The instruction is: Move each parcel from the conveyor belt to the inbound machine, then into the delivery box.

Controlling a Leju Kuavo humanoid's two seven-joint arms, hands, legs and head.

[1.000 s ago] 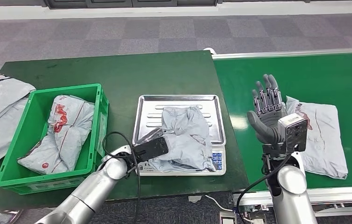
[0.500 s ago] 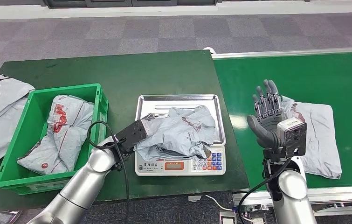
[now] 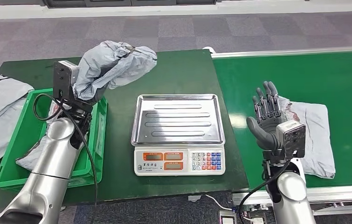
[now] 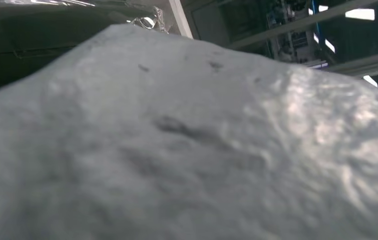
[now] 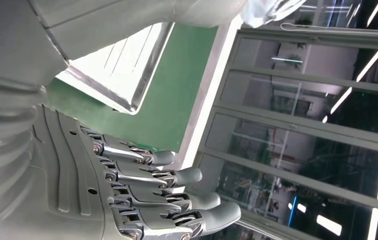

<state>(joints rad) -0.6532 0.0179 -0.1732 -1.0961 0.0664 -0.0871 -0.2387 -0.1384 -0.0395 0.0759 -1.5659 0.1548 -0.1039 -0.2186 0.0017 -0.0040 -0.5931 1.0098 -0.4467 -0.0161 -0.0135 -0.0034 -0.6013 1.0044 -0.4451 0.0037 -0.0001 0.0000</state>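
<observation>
Grey crumpled parcel [image 3: 113,65] sits upper left of the head view, raised above the green crate [image 3: 98,122] and gripped by the left hand [image 3: 81,95]; the bag hides its fingers, and no print on it is readable. Centre frame, the steel-trayed weighing scale [image 3: 178,135] shows orange displays and coloured keys, too small to read. At right, the right hand [image 3: 268,116] stands upright, fingers spread and empty, beside a second parcel [image 3: 314,135] with red marking on the conveyor belt [image 3: 304,79].
</observation>
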